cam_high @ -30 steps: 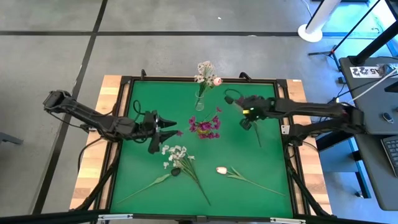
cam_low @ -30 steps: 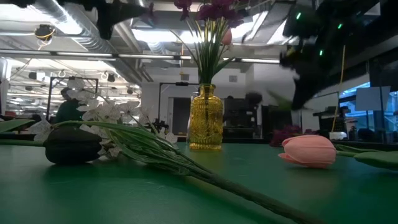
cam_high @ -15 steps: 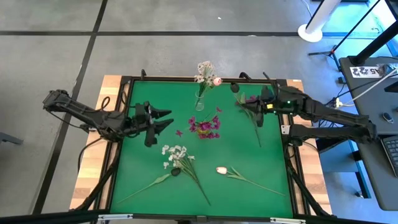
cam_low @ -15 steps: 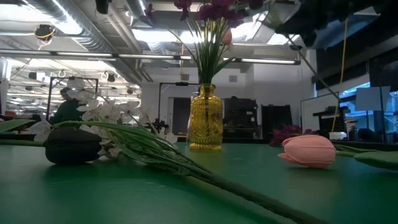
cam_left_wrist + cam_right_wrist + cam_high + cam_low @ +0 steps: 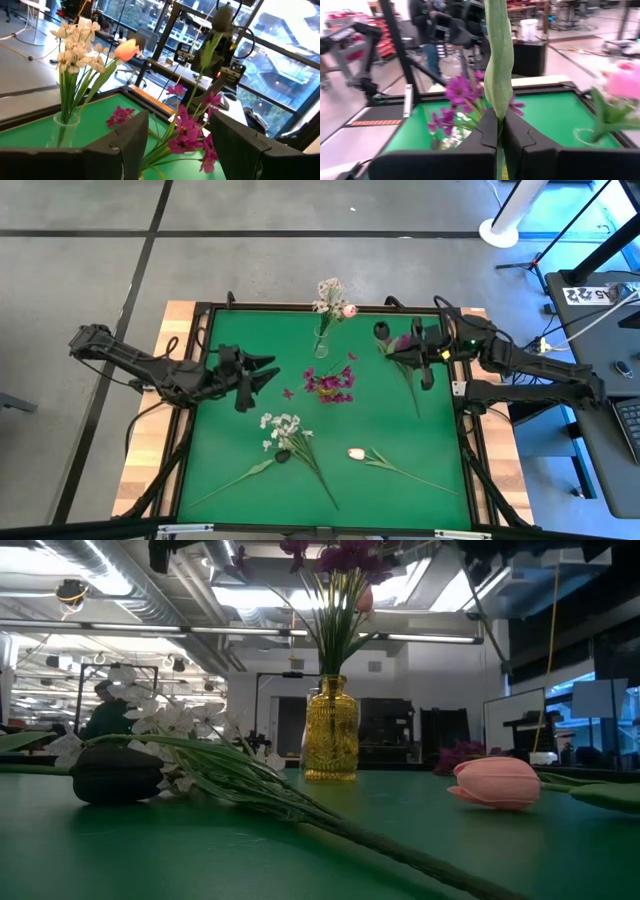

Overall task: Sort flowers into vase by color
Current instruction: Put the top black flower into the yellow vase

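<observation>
- right gripper (image 5: pixel 500 132) clamped on a green stem (image 5: pixel 498 60), fingers (image 5: pixel 480 137) pinched tight on it; it sits over the far right part of the green table (image 5: pixel 400 440) in the high view (image 5: pixel 428 358)
- the held stem (image 5: pixel 410 385) runs from the gripper toward the near side, with a bit of magenta bloom (image 5: pixel 402 340) beside the gripper
- left gripper (image 5: pixel 175 135) half open, holding nothing, over the left middle of the table (image 5: pixel 262 377), pointed toward the centre
- magenta flowers (image 5: pixel 330 382) stand in the yellow vase (image 5: pixel 331 730) at table centre; the left wrist view shows them just past the open fingers (image 5: pixel 187 135)
- clear vase (image 5: pixel 321 345) near the far edge holds white blossoms (image 5: pixel 327 295) and one pink bud (image 5: pixel 349 310)
- white spray (image 5: pixel 283 428) lies flat on the near left of the table, long stem (image 5: pixel 322 478) angled toward the near edge, a dark round object (image 5: pixel 117 775) against it
- pink tulip (image 5: pixel 357 453) lies flat near centre-right, stem (image 5: pixel 415 475) toward the near right corner
- person (image 5: pixel 427 30) stands in the room beyond the table
</observation>
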Robot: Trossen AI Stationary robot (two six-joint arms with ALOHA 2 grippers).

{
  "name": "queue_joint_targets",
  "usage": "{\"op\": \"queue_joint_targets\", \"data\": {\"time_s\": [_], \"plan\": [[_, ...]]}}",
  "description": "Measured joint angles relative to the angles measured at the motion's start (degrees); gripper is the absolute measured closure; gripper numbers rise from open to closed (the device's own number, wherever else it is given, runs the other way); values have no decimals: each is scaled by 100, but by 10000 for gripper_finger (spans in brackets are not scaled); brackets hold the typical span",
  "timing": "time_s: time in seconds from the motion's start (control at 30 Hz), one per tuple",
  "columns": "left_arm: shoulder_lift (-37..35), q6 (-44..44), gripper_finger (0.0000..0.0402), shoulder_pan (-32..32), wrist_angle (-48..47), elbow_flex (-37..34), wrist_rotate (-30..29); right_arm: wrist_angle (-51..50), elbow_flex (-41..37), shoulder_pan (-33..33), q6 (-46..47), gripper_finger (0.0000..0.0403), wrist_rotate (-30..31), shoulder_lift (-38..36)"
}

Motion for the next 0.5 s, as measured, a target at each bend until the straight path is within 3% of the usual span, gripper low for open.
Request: {"op": "queue_joint_targets", "data": {"time_s": [0.3,0.5], "plan": [[201,50,196,0,2,-2,-1,756,-2,2,-151,397,-803,458],[226,205,196,0,-16,-2,-2,1945,-5,2,-304,398,-1823,1010]]}}
